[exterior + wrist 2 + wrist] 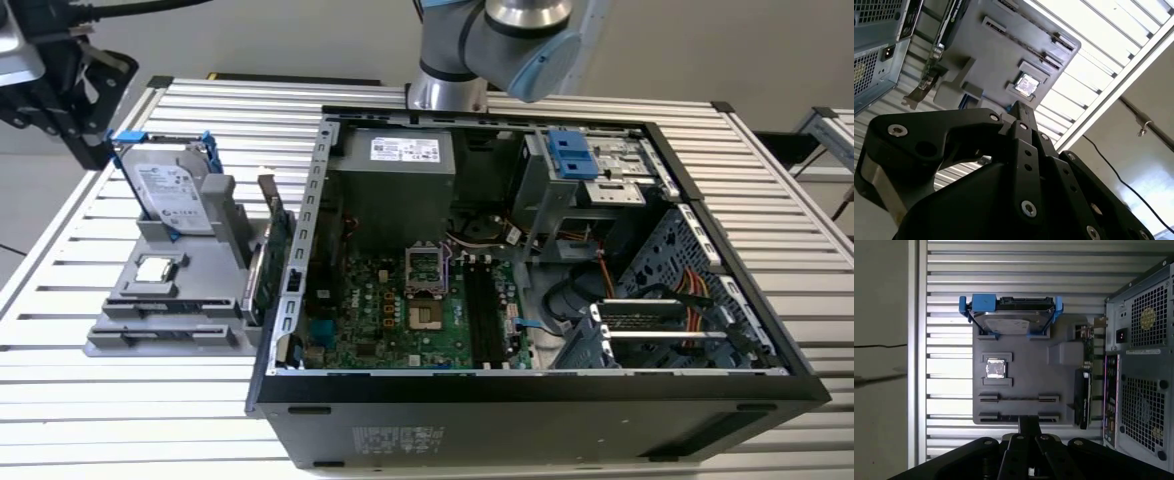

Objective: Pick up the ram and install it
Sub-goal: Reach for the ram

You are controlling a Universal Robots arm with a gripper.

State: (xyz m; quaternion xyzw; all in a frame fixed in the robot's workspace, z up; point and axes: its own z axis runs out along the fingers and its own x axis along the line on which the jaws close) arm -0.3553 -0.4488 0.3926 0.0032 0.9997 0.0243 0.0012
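Below gripper (1029, 421): tray (1024, 375) with drive (1011, 316), chip (995, 369)

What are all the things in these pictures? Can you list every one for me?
table: 1, silver slats, under everything
computer case: 1, black, side open, lying on the table
motherboard: 1, green, inside the computer case
holder: 1, grey, on the table at the exterior view's left of the case
hard drive: 1, silver in a blue frame, standing on edge in the holder
chip: 1, silver square, lying flat on the holder
expansion card: 1, green with a metal bracket, on edge at the holder's side nearest the case
robot arm: 1, grey and blue, behind the case
gripper: 1, black, shut, holding nothing, over the holder's edge
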